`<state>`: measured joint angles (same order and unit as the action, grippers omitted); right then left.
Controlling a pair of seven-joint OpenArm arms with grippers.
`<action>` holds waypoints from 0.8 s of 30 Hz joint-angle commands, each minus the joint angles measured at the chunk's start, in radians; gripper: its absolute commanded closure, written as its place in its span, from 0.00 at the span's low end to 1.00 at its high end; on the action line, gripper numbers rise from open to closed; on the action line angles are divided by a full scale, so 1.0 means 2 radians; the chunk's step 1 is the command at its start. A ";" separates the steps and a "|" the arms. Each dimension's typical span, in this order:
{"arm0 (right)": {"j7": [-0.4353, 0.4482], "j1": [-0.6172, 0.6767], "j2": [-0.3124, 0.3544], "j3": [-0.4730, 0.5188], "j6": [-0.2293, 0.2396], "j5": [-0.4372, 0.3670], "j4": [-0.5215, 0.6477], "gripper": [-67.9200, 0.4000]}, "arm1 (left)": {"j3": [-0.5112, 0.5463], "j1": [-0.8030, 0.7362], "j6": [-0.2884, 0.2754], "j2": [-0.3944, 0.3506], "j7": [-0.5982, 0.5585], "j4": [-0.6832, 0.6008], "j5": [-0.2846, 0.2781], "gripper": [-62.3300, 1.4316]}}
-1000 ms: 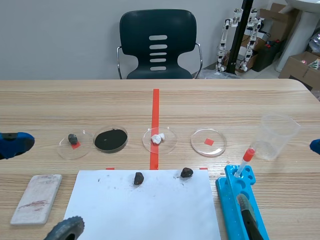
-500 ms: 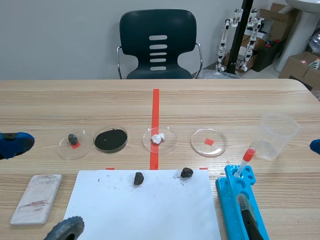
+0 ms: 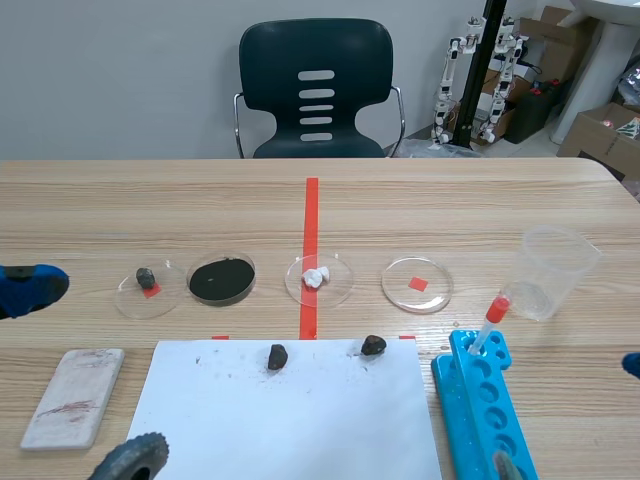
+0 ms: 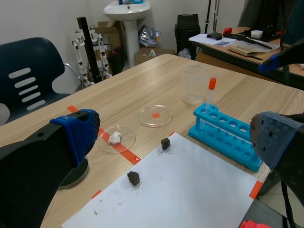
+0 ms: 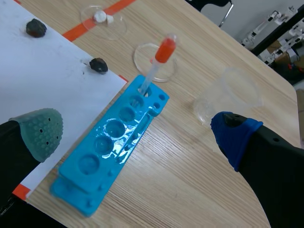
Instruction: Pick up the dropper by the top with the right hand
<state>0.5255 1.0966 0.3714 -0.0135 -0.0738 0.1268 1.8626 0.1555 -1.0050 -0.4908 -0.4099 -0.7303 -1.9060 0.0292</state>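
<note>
- Item: clear plastic dropper [image 5: 154,66] with an orange-red rubber bulb, standing tilted in the end hole of a bright blue plastic tube rack [image 5: 90,164] on the wooden counter [image 5: 190,161].
- Tool: right gripper [image 5: 137,130], released, fingers wide apart, over the rack's near end and short of the dropper.
- Handling, judged: advance along the rack, centre the bulb between the pads and close lightly. Lift along the stem's lean so the rack does not drag.
- Hazard: clear plastic cup [image 5: 232,90] stands near the dropper and should be kept clear of the blue-padded finger.
- Spare: left gripper [image 4: 175,137], released, well apart.
</note>
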 commanded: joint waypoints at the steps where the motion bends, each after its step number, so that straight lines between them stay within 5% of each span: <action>1: 0.015 -0.020 0.000 0.001 -0.004 -0.012 -0.008 0.00 | 0.001 -0.003 0.001 0.004 -0.007 -0.002 -0.005 0.00; 9: 0.069 -0.092 0.000 0.001 -0.001 -0.026 -0.078 0.00 | 0.001 -0.003 0.001 0.004 -0.007 -0.002 -0.005 0.00; 18: 0.062 -0.157 0.000 0.001 0.058 -0.034 -0.091 0.00 | 0.001 -0.003 0.001 0.004 -0.007 -0.002 -0.005 0.00; 24: 0.046 -0.183 0.000 0.001 0.065 -0.034 -0.092 0.00 | 0.001 -0.003 0.001 0.004 -0.007 -0.002 -0.005 0.00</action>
<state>0.6075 0.7345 0.3714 -0.0135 0.0605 0.0704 1.6661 0.1555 -1.0050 -0.4908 -0.4099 -0.7303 -1.9060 0.0296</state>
